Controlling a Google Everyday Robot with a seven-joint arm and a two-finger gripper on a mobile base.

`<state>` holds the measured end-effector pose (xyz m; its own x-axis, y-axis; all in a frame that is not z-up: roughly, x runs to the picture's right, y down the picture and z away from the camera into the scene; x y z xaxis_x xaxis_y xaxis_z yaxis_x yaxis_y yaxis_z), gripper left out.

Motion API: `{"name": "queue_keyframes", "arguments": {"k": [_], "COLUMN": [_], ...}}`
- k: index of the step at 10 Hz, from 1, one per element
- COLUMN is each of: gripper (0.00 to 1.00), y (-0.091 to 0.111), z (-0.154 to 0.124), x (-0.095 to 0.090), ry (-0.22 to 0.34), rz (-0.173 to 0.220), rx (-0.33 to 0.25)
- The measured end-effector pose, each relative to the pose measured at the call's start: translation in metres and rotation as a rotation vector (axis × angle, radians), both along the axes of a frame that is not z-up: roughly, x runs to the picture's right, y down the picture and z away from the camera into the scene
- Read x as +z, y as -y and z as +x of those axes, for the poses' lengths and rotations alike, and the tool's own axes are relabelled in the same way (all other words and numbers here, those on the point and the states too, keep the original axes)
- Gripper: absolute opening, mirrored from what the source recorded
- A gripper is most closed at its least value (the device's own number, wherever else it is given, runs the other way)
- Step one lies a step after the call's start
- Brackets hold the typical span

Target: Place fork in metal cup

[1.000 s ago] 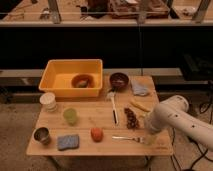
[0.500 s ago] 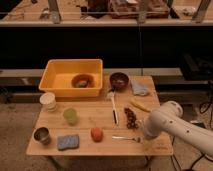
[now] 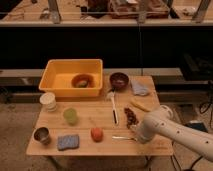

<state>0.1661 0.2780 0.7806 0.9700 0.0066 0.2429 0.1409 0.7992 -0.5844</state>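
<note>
The slim silver fork (image 3: 121, 137) lies flat on the wooden table (image 3: 85, 147) near its front edge, right of centre. The metal cup (image 3: 41, 134) stands upright at the table's front left corner, far from the fork. My white arm reaches in from the lower right, and my gripper (image 3: 139, 137) is down at the fork's right end, at table level. The arm's bulk hides the fingers.
A yellow tub (image 3: 74, 77) holding a bowl sits at the back left. A white paper cup (image 3: 48, 101), green cup (image 3: 70, 116), blue sponge (image 3: 68, 141), orange fruit (image 3: 97, 133), white-headed utensil (image 3: 113, 106), dark bowl (image 3: 119, 80), blue cloth (image 3: 139, 88), banana (image 3: 141, 106) and dark cluster (image 3: 132, 117) lie around.
My arm has swung left and down from the table's right side, bringing the gripper to the fork's right end. The fork and other objects have not moved.
</note>
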Motion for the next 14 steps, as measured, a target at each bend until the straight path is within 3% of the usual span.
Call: {"name": "queue_keyframes", "arguments": {"k": [3,5,6,13,14], "gripper": [0.75,0.54,0.51,0.51,0.46], "y": [-0.0085,-0.0078,-0.0074,-0.0057,-0.0055], "z": [-0.0027,-0.0027,-0.0025,-0.0015,-0.0023], "x": [0.0059,0.007,0.0074,0.0095,0.0113], "ry": [0.005,0.009,0.007,-0.002,0.0], "rz": [-0.022,-0.024,-0.027,-0.042,-0.05], "rx": [0.008,0.017,0.021,0.031,0.031]}}
